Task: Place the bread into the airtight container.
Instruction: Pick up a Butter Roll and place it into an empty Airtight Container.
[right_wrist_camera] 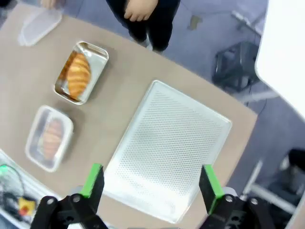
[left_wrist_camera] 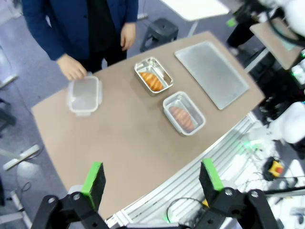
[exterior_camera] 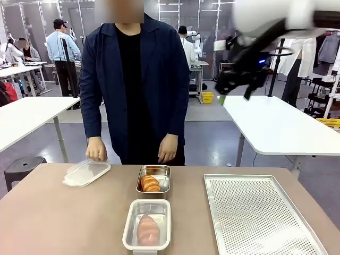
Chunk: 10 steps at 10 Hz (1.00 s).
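Both arms hang high above the surface (exterior_camera: 64,212), nothing in either. The right end effector (right_wrist_camera: 150,183) has its 2 green-padded fingers spread wide over the perforated tray (right_wrist_camera: 167,148); the left end effector (left_wrist_camera: 152,183) is equally spread, looking down on the whole layout.

The bread (exterior_camera: 150,183), a golden croissant-like piece, lies in the small steel airtight container at the middle of the surface, nearer the person. Just in front of it, on the robot's side, a second steel container (exterior_camera: 133,226) holds a pinkish piece under what looks like a clear cover. A loose clear lid lies to the robot's left near the far edge, with the person's hand (exterior_camera: 96,150) right at its rim.

The step in hand looks like the retreat from the placed bread. To do it well, keep the fingers open and the tips clear of the container walls. The container only needs its lid put on
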{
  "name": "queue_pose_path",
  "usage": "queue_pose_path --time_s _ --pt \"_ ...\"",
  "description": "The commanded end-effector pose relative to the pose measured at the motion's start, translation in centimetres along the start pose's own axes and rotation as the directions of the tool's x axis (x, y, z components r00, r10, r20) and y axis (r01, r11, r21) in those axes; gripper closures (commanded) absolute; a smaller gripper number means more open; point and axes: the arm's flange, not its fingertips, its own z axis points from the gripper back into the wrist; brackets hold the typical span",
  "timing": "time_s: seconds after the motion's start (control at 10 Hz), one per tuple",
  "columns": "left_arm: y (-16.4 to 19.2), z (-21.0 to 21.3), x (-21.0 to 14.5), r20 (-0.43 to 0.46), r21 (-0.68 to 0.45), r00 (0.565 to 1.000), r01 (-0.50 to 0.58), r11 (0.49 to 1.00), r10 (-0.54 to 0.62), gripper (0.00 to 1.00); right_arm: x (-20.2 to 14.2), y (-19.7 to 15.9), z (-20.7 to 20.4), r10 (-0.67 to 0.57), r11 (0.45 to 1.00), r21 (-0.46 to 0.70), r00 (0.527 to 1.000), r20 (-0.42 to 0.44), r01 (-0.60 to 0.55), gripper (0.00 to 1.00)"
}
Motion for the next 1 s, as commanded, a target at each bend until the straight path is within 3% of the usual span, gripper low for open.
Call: queue_pose_path --time_s 0.0,0.4,0.5,0.8,0.9 --pt "-0.1 0.1 0.0 -0.001 -0.015 1.000 0.024 1.000 -0.024 0.00 -5.8 -1.0 3.5 0.011 0.999 -0.046 0.992 0.129 -0.005 0.00" --pt "-0.1 0.1 0.0 -0.001 -0.015 1.000 0.024 1.000 -0.024 0.00 -10.0 -1.6 13.8 -0.081 0.996 -0.028 0.976 0.200 0.088 0.00" --pt "-0.1 0.1 0.0 -0.001 -0.015 1.000 0.024 1.000 -0.024 0.00 -10.7 -1.8 15.2 -0.136 0.986 -0.074 0.975 0.173 0.151 0.00" --pt "-0.1 0.1 0.0 -0.001 -0.015 1.000 0.024 1.000 -0.024 0.00 -11.9 -1.8 16.1 -0.102 0.994 -0.037 0.987 0.122 0.107 0.00" --pt "-0.1 0.1 0.0 -0.001 -0.015 1.000 0.024 1.000 -0.024 0.00 -11.7 -1.9 16.0 -0.157 0.986 -0.040 0.981 0.117 0.163 0.00"
